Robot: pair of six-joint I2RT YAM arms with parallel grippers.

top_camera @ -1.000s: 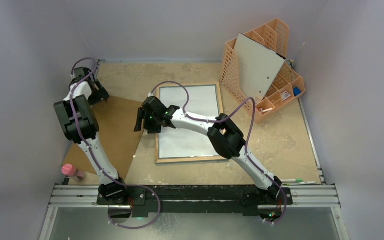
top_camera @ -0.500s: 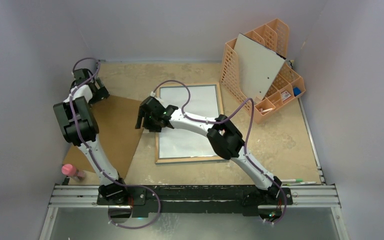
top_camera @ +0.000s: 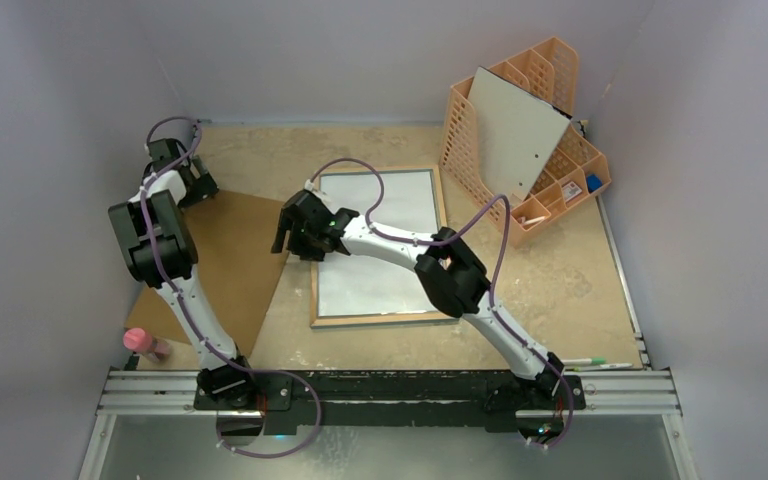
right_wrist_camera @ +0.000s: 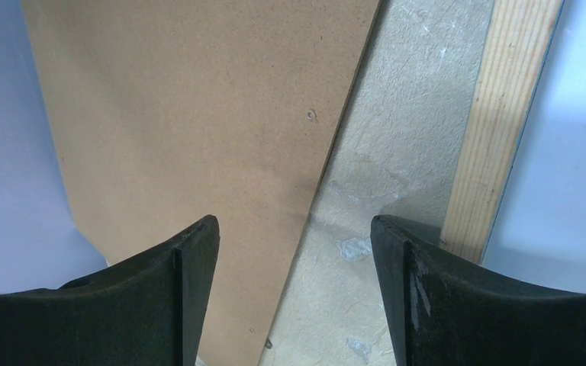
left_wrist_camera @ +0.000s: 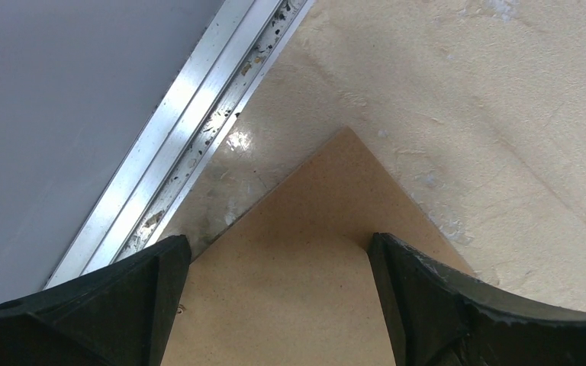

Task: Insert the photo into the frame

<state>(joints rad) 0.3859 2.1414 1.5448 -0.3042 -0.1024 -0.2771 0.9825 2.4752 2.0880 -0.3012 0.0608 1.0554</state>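
A worn, pale beige table [top_camera: 580, 280] is enclosed by plain grey-lilac walls [top_camera: 360, 60], and an aluminium rail [top_camera: 410, 390] with the two arm bases is seen along the bottom of the overhead view. The frame [top_camera: 375, 320] is laid flat at the centre of the picture, its light wood rim turned up. A pale sheet is seen inside the rim; whether this is the photo's blank back or bare glass cannot be told. A brown hardboard panel [top_camera: 235, 270] is laid at an angle just left of the frame. An orange lattice organiser [top_camera: 560, 170] is placed at the upper right, with a grey-white board [top_camera: 515, 130] propped against it. A pink bottle [top_camera: 140, 343] is seen at the lower left and pens [top_camera: 595, 363] at the lower right.

The left gripper [left_wrist_camera: 276, 242] is held over the panel's upper corner, beside the wall rail, its jaws spread wide and nothing gripped. The right gripper [right_wrist_camera: 294, 221] is held over the strip of table between the panel's right edge and the frame's left rim, its jaws likewise wide apart and empty.

Compared with a second ago, the right wrist has been shifted slightly towards the top of the picture. The left arm is hardly altered, and frame, panel and organiser are unmoved.
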